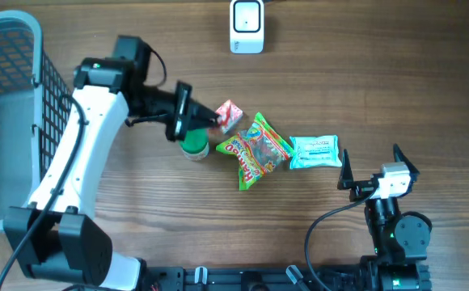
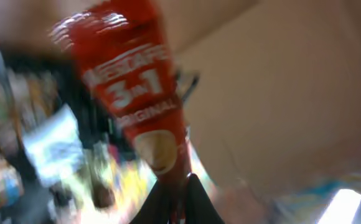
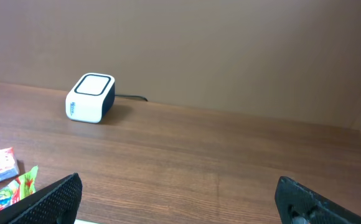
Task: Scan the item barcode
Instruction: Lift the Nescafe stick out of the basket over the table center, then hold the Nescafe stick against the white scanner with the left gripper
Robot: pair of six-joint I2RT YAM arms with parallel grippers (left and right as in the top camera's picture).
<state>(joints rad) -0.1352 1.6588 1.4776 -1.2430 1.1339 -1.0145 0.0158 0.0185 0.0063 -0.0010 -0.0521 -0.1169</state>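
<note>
My left gripper [image 1: 212,118] is shut on one end of a red coffee sachet [image 1: 230,115], which it holds high above the table's middle. In the blurred left wrist view the sachet [image 2: 131,74] stands up from the dark closed fingers [image 2: 162,202], its "3 in 1 Original" print facing the camera. No barcode shows on it. The white scanner [image 1: 247,26] sits at the table's far edge, well beyond the sachet; the right wrist view shows the scanner [image 3: 90,98] too. My right gripper [image 1: 372,155] rests open and empty at the near right.
A green candy bag [image 1: 255,149], a teal packet [image 1: 314,151] and a green-lidded pot [image 1: 194,146] lie mid-table beside the sachet. A grey wire basket [image 1: 12,32] stands at the far left. The scanner's cable [image 3: 131,97] runs off behind it.
</note>
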